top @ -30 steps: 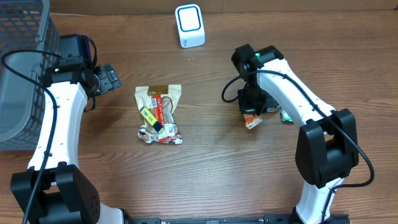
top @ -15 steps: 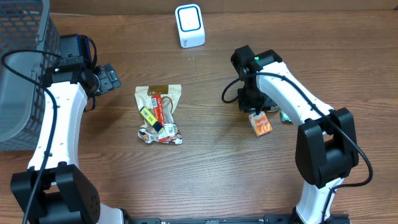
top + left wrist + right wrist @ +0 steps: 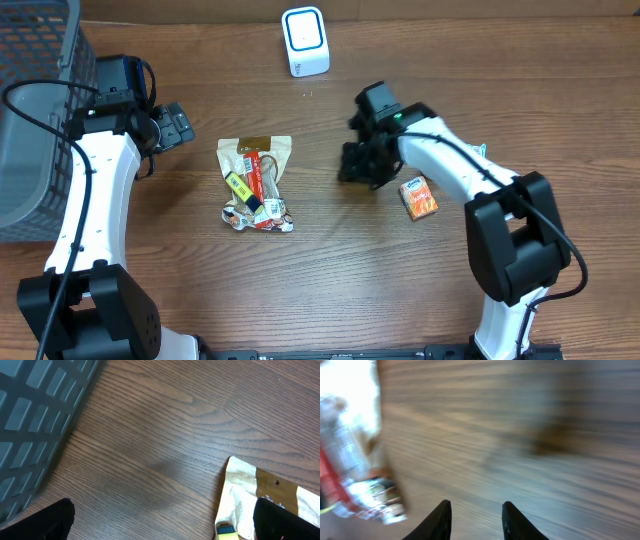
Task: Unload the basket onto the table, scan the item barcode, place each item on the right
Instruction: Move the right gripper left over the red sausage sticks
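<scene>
A small orange packet [image 3: 419, 197] lies flat on the wooden table, just right of my right gripper [image 3: 358, 162]. That gripper is open with nothing between its fingers [image 3: 442, 517], over bare wood in a blurred wrist view. A pile of snack packets [image 3: 255, 185] lies at the table's middle left, and it shows at the left edge of the right wrist view [image 3: 350, 480]. The white barcode scanner [image 3: 305, 40] stands at the back centre. My left gripper [image 3: 178, 125] hangs wide open left of the pile, and a beige packet [image 3: 260, 500] sits by its right finger.
A grey mesh basket [image 3: 30, 120] stands at the far left, and its wall [image 3: 40, 420] fills the upper left of the left wrist view. Bare wood lies between the pile and the orange packet.
My right gripper opened and let go of the orange packet, which now lies on the table. The gripper then swung left toward the pile. The left arm has not moved.
</scene>
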Robot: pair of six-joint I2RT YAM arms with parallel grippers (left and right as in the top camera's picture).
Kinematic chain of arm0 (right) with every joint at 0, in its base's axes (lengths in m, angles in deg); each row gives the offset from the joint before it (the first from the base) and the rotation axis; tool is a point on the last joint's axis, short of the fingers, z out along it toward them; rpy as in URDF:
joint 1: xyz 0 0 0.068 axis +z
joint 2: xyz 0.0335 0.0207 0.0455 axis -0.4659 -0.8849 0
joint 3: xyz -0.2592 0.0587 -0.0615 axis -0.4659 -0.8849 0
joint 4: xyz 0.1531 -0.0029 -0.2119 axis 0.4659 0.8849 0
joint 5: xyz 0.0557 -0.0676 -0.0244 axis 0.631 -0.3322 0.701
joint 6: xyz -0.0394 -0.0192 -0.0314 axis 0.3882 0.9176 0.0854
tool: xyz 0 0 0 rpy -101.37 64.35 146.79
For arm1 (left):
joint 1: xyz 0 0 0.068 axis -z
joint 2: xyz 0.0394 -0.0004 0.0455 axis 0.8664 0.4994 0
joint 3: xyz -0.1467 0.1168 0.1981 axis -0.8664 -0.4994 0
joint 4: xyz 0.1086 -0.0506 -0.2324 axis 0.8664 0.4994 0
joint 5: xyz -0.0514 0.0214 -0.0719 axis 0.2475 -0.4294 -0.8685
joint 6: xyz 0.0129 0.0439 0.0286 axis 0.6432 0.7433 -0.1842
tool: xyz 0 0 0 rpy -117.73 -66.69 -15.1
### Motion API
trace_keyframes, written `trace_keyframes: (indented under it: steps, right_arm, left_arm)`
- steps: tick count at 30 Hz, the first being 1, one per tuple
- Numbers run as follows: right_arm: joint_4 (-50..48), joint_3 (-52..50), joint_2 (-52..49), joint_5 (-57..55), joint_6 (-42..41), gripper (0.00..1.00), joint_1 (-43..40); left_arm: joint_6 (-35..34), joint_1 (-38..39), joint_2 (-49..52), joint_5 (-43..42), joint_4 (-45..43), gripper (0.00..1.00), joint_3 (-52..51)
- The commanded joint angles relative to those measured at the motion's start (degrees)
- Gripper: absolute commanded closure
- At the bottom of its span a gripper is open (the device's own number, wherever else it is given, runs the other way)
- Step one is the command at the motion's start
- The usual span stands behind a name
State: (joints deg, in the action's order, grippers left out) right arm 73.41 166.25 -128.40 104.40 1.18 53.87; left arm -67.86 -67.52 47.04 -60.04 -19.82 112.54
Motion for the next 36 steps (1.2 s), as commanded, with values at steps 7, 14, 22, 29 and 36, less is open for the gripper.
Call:
trace_keyframes:
  steps: [7,14,22,29,36]
  right_arm:
    - [-4.57,1.03,0.24,6.88,-0.50,0.66,7.93]
    - [2.34,11.39,2.71,2.89,-0.61,0.63,10.34]
    - [-1.31,12.37,1.81,-7.43,-0.63,0.58,17.27]
    - [-4.28,12.33,-0.98,-14.10,-0.66,0.53,22.03]
    - [-4.20,12.31,-2.10,-13.62,-0.90,0.49,22.40]
  left_arm:
    - [1.09,0.37,-0.90,-0.28,-0.11,0.00,0.83]
    - [1.09,0.37,-0.90,-0.28,-0.11,0.00,0.83]
    - [1.09,0.37,-0.90,-0.28,-0.11,0.00,0.83]
    - [1.09,0.37,-0.90,-0.28,-0.11,0.00,0.83]
    - [1.09,0.37,-0.90,-0.28,-0.11,0.00,0.83]
